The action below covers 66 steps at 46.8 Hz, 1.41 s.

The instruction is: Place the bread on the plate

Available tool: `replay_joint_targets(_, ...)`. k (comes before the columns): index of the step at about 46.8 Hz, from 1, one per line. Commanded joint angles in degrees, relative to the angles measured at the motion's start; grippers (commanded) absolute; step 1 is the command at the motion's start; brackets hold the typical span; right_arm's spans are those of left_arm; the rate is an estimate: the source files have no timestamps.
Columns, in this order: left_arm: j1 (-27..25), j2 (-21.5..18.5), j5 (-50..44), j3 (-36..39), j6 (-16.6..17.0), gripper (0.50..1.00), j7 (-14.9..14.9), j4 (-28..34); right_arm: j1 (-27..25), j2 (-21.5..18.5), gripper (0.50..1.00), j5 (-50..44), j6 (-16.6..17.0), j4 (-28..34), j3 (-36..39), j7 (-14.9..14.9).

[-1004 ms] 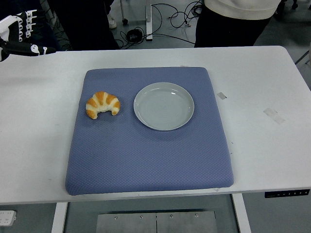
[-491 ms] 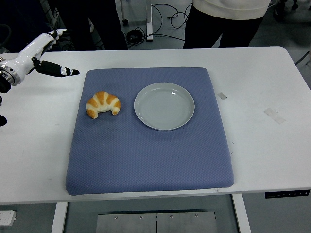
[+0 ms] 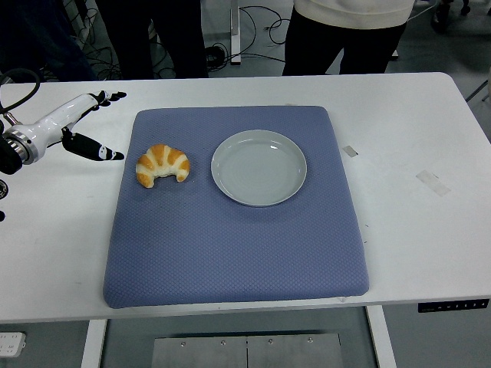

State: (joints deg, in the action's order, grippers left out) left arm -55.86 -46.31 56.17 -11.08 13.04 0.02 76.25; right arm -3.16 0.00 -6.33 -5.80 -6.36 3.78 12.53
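A golden croissant-shaped bread [image 3: 162, 165] lies on the left part of a blue mat [image 3: 230, 230]. Just to its right on the mat sits a round pale grey plate [image 3: 259, 167] with nothing on it. My left hand [image 3: 98, 126] comes in from the left edge, white with black fingertips. It hovers over the white table just left of the mat and up-left of the bread, not touching it. Its fingers are spread and hold nothing. The right arm does not show.
The white table [image 3: 414, 130] carries bits of tape at the right [image 3: 432, 181]. Two people stand behind the far edge [image 3: 337, 31]. Cables lie on the floor beyond.
My left hand has come in from the upper left corner and moved down and to the right, closer to the bread. Bread and plate have not moved.
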Motion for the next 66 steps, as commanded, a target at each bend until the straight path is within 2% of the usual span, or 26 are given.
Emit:
replay_joint_targets(1, 0.0, 0.0, 0.0, 0.0, 0.0, 0.974, -0.4, -0.1, 0.0, 0.0, 1.000, 0.0, 0.0, 0.0, 0.0, 0.0)
replay_joint_targets(10, 0.0, 0.3, 0.0, 0.4, 0.0, 0.974, -2.3, -0.1, 0.0, 0.0, 1.000, 0.0, 0.0, 0.0, 0.0, -0.1)
replay_joint_targets(16, -1.3, 0.9, 0.3, 2.2, 0.0, 0.974, -2.2, -0.3, 0.0, 0.0, 1.000, 0.0, 0.0, 0.0, 0.0, 0.0)
replay_joint_targets(27, -1.4, 4.5, 1.3, 3.1, 0.1, 0.968, -1.2, -0.2, 0.0, 0.0, 1.000, 0.0, 0.0, 0.0, 0.0, 0.0)
replay_joint_targets(36, -1.4, 5.6, 7.1, 3.3, 0.1, 0.968, 2.5, -0.2, 0.0, 0.0, 1.000, 0.0, 0.0, 0.0, 0.0, -0.1)
replay_joint_targets(52, -1.3, 6.6, 11.9, 4.5, 0.1, 0.968, 4.1, -1.6, 0.0, 0.0, 1.000, 0.0, 0.0, 0.0, 0.0, -0.1)
replay_joint_targets(58, -1.3, 7.6, 12.6, 4.4, -0.1, 0.968, 5.9, -2.4, 0.0, 0.0, 1.000, 0.0, 0.0, 0.0, 0.0, 0.0)
replay_joint_targets(66, -1.6, 8.9, 11.9, 3.4, -2.1, 0.966, 7.0, -2.4, 0.0, 0.0, 1.000, 0.0, 0.0, 0.0, 0.0, -0.1)
